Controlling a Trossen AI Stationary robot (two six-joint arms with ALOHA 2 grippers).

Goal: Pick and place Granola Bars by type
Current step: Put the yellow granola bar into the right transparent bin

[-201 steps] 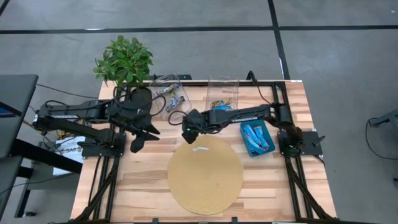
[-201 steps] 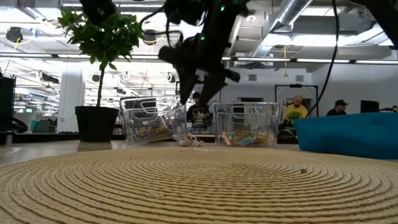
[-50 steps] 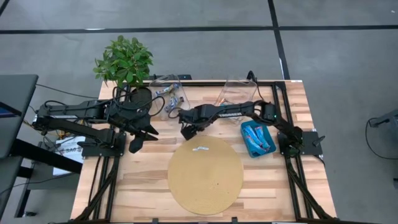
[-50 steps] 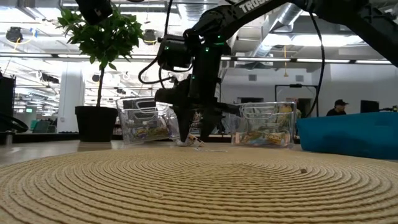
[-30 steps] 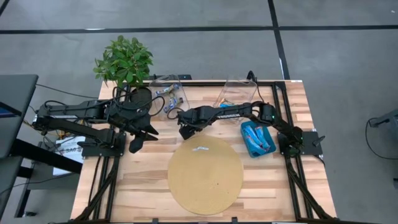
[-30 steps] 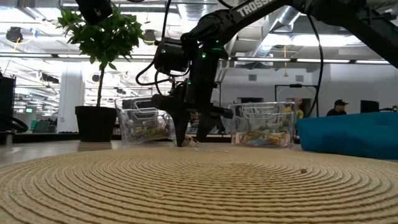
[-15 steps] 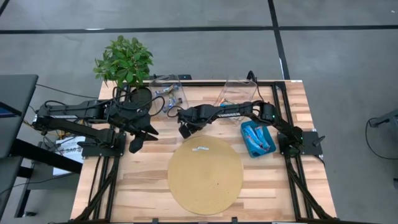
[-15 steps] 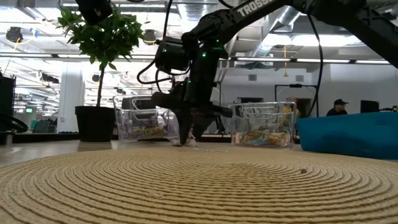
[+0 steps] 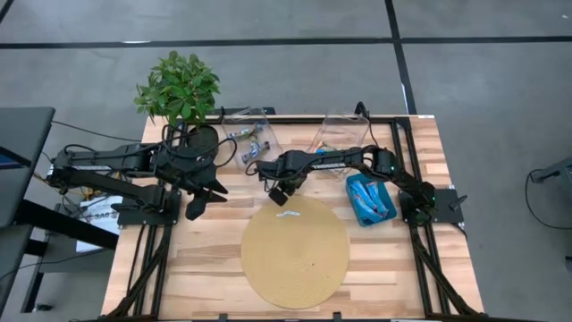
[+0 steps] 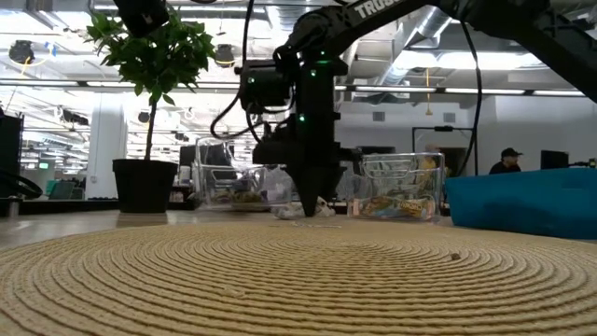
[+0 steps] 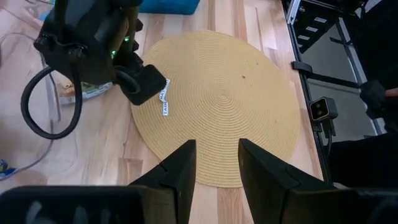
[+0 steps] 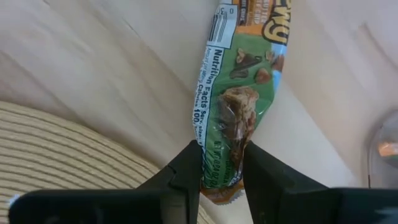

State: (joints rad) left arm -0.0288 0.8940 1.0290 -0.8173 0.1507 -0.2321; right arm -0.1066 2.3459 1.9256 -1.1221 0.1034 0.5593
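Note:
A granola bar (image 12: 233, 112) in a green wrapper with orange ends lies over the wood just beyond the round woven mat (image 9: 295, 255). My right gripper (image 12: 221, 180) is shut on it, pointing down (image 10: 312, 201). My left gripper (image 11: 214, 168) hangs open above the table's left part (image 9: 201, 192), touching nothing. Blue bars (image 9: 368, 197) lie in the teal tray (image 9: 353, 215) on the right. More bars lie in two clear bins (image 9: 248, 134) (image 9: 323, 132) at the far edge. My right gripper pinches the bar near one end (image 12: 224, 155) between its two fingers (image 12: 186, 174), which come from above and lie across the bar's width. The rest of the bar stretches away from the fingers over the wood. Whether it is clear of the table I cannot tell.
A small white strip (image 9: 284, 215) lies on the mat's far part. A potted plant (image 9: 179, 88) stands at the far left corner. In the low view the bins (image 10: 233, 187) (image 10: 392, 187) stand right behind my right gripper, and a person shows far back in the room.
My right gripper has shut on the green bar. It has turned about its own axis, tipped to point straight down, and shifted slightly toward the table's right. The left clear bin has slid a little toward the right.

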